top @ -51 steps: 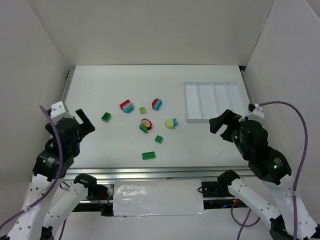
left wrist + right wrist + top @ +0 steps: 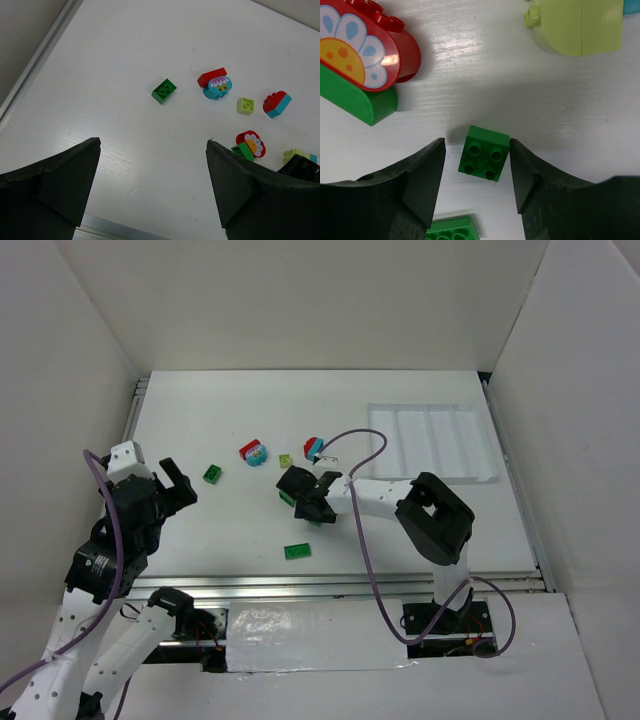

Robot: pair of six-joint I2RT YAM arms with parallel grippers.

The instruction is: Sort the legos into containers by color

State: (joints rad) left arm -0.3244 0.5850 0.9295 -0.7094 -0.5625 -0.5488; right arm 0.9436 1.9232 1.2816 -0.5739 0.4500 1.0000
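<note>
Inside my right gripper: small dark green four-stud plastic brick on the white table, gap either side; jaws spread, gripping nothing.
Room: red-and-green rounded brick with printed flower, yellow-green brick, both near, not touching.
My left gripper: spread, holding nothing, near the table's left edge.
White four-slot plastic tray: far right, well apart.

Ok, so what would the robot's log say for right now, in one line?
right pincer: open, straddling small green brick, not gripped | left pincer: open, empty | tray: no bricks seen inside
</note>
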